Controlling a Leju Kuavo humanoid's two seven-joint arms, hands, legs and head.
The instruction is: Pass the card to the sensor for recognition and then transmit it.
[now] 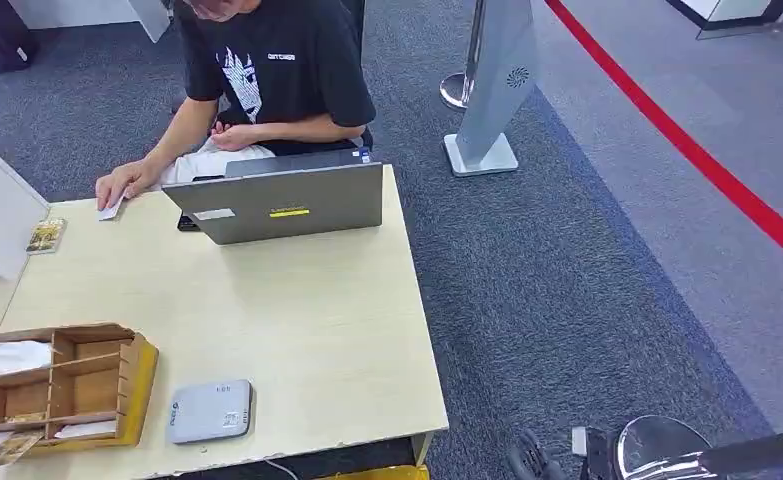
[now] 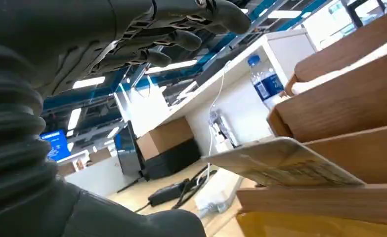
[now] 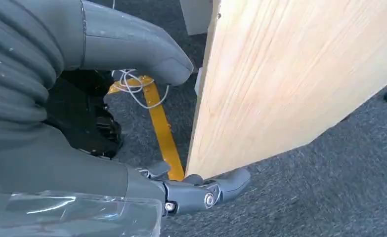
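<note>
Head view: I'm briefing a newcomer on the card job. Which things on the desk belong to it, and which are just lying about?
Belong to the job:
wooden organizer holding cards
card sticking out of it
grey sensor at the near edge

Just lying about:
laptop
small picture card at the far left
white card under the person's hand

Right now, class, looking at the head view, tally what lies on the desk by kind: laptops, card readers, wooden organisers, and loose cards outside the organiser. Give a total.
Laptops: 1, the grey laptop.
Card readers: 1, the grey reader.
Wooden organisers: 1, the wooden organiser.
Loose cards: 2, the picture card and the white card under the person's hand.
Total: 5.
</note>
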